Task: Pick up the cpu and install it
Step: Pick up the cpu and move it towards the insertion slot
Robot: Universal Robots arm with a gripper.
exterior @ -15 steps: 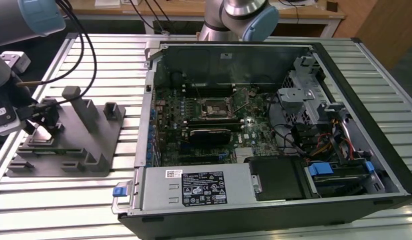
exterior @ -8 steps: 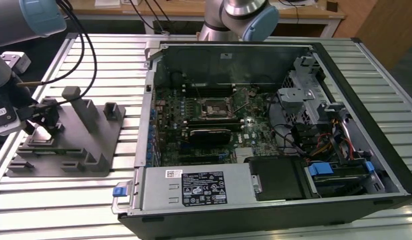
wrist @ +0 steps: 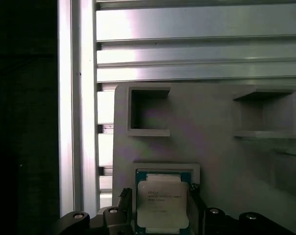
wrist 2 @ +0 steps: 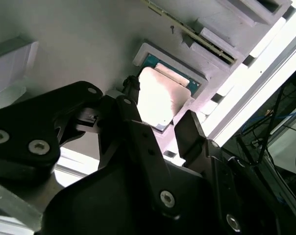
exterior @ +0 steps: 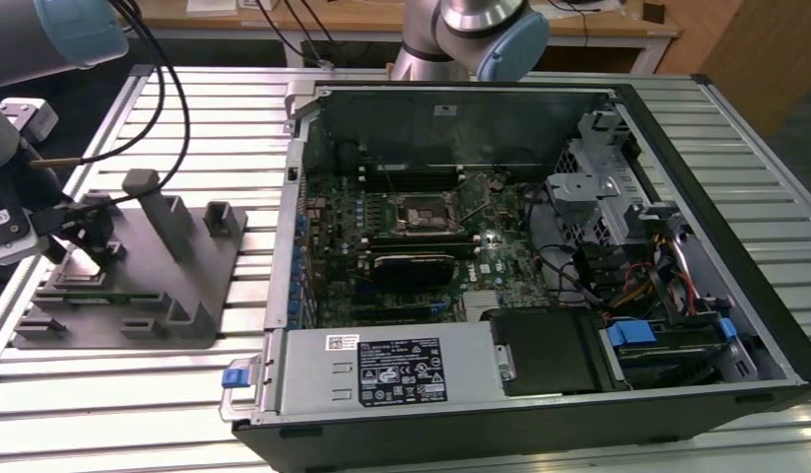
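The cpu (wrist: 161, 199) is a small square chip with a silvery top on a green board. It lies flat in a framed recess of the grey tray (wrist: 211, 156), and the second wrist view also shows the cpu (wrist 2: 160, 95). My gripper (wrist: 159, 200) hangs low over it, with one dark finger (wrist: 125, 199) at one edge and the other at the opposite edge. The fingers straddle the chip, open, without closing on it. In the exterior view the gripper (exterior: 93, 235) stands over the tray (exterior: 142, 305) at that view's left.
An open computer case (exterior: 537, 394) lies at the exterior view's right, with the motherboard and its square metal-framed socket (exterior: 423, 212) inside. Upright posts (exterior: 162, 212) rise from the tray beside the gripper. The table is slatted aluminium (exterior: 129, 394). Two empty square pockets (wrist: 148, 110) sit in the tray.
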